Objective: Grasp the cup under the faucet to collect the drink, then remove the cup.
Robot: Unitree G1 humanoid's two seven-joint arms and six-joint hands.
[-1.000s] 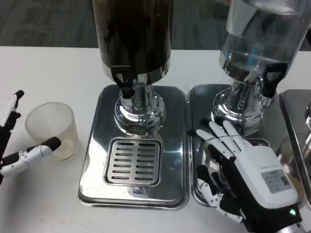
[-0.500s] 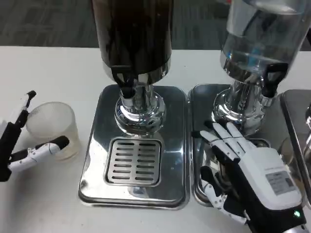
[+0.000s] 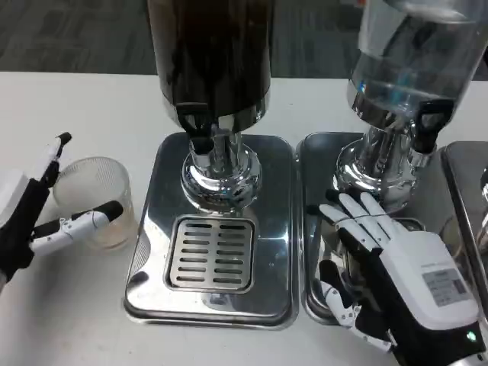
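A clear plastic cup (image 3: pixel 97 200) stands on the white table left of the dark drink dispenser (image 3: pixel 210 61). My left hand (image 3: pixel 34 213) is open around it, thumb across its front wall and a finger behind its left rim. The black faucet (image 3: pixel 200 136) hangs over the slotted drip grate (image 3: pixel 210 253), and nothing stands on the grate. The cup is to the left of the steel tray (image 3: pixel 152 252), beside its edge. My right hand (image 3: pixel 389 278) lies flat with fingers spread over the neighbouring tray, holding nothing.
A second dispenser (image 3: pixel 412 69) with clear liquid stands at the right on its own steel tray (image 3: pixel 309 221), its black tap (image 3: pixel 422 130) above my right hand. A further tray edge (image 3: pixel 457 198) shows at the far right. White table lies left and in front.
My left hand has moved in from the left edge around the cup, and cup and hand have shifted right toward the tray. The right hand has barely moved.
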